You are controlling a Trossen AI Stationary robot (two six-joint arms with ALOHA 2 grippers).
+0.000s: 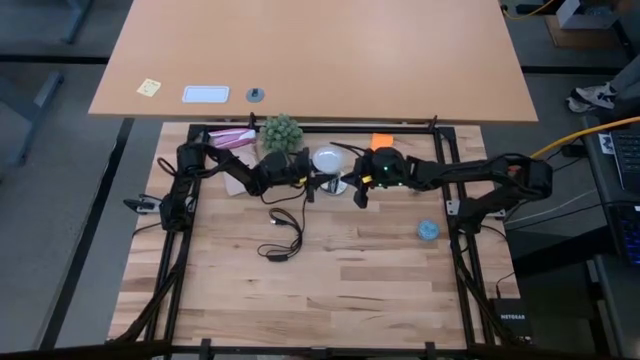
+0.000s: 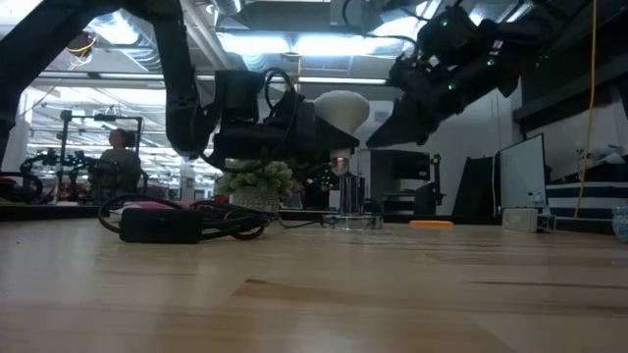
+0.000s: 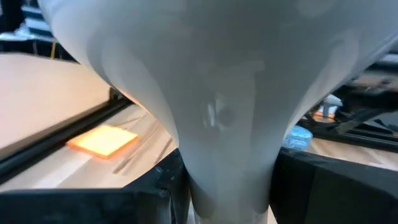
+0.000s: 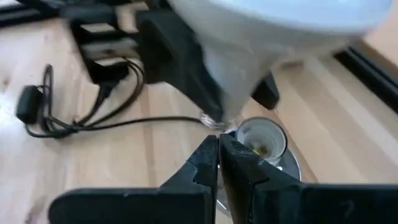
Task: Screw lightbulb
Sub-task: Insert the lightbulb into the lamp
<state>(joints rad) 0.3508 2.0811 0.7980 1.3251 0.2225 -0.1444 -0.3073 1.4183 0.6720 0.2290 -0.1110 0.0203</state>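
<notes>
The white frosted lightbulb (image 2: 341, 106) is in my left gripper (image 2: 312, 132), dome up and a little tilted. It fills the left wrist view (image 3: 224, 74). Its greyish screw base (image 4: 214, 121) hangs just above and beside the open cup of the silvery socket (image 4: 261, 140), which stands upright on its disc on the table (image 2: 349, 196). My right gripper (image 4: 219, 148) is shut and holds nothing. It slants down from the table's right, with its tips close to the bulb's base; I cannot tell whether they touch it. My left gripper pinches the bulb's narrow tapering neck (image 3: 227, 180) between its two fingers (image 3: 130, 199), just above the screw base. The fingers come about level from the table's left. The bulb is lifted clear of the table, dome up, tilted slightly.
A little green plant (image 1: 281, 132) stands just behind the left gripper. A black cord with a switch (image 1: 283, 235) lies in loops on the table's near-left part. A small light-blue object (image 1: 428, 230) lies to the right and an orange note (image 1: 382, 141) at the back.
</notes>
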